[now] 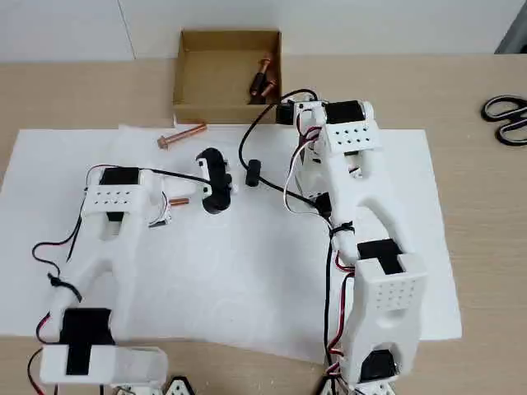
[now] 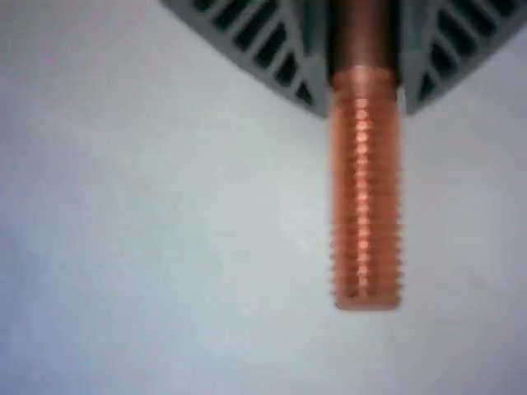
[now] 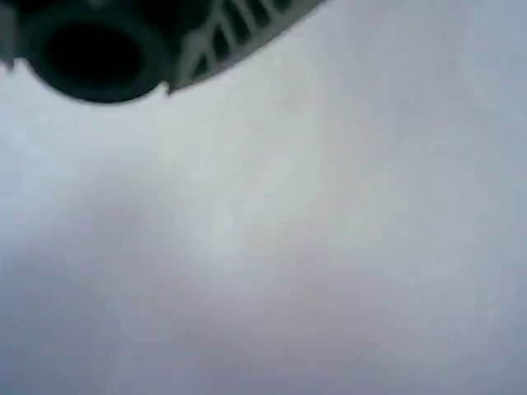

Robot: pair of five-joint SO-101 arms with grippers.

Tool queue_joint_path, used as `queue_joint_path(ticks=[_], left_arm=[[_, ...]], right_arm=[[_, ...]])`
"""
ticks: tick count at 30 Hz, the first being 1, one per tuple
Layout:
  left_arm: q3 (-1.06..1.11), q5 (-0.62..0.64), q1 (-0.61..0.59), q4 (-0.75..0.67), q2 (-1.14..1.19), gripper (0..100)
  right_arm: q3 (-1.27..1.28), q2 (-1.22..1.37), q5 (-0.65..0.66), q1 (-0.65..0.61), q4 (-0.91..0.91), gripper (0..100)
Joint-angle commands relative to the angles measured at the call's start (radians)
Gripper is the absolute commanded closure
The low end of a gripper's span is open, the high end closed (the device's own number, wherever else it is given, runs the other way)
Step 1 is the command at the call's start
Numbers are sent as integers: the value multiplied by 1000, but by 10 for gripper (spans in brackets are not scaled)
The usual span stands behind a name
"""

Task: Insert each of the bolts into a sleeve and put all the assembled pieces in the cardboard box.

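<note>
While L hand (image 2: 362, 92) is clamping the seemingly stiff, light bolt (image 2: 365, 189) mid-shank, R hand (image 3: 107, 45) is pinching a sleeve (image 3: 86, 82).

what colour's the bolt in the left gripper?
Copper. The bolt shows best in the left wrist view.

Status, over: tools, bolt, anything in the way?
Left tool shut on bolt, threads out. Right tool shut on sleeve. Spare bolt on paper, pieces in box. Black cable loops over paper, possible snag.
</note>
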Motion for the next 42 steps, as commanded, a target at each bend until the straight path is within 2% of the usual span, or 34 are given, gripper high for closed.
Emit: queue_joint_path(ticks=[1, 10, 12, 17, 25, 35, 38, 42], left_arm=[[-12, -133, 8, -63, 18, 992], [-68, -25, 6, -92, 58, 991], [-81, -9, 6, -91, 58, 965], [-87, 57, 6, -95, 52, 829], [-88, 104, -3, -91, 31, 827], [-85, 482, -160, -86, -296, 825], [-87, 578, -181, -11, -397, 826], [-140, 819, -181, 215, -466, 826]], right_arm=[[-5, -70, 5, 2, 8, 995], [-5, -70, 5, 2, 5, 995], [-5, -70, 5, 2, 5, 995], [-5, -70, 5, 2, 5, 995], [-5, -70, 5, 2, 5, 995], [-5, -70, 5, 2, 5, 995], [-5, -71, 5, 2, 5, 995], [-5, -74, 5, 2, 5, 995]])
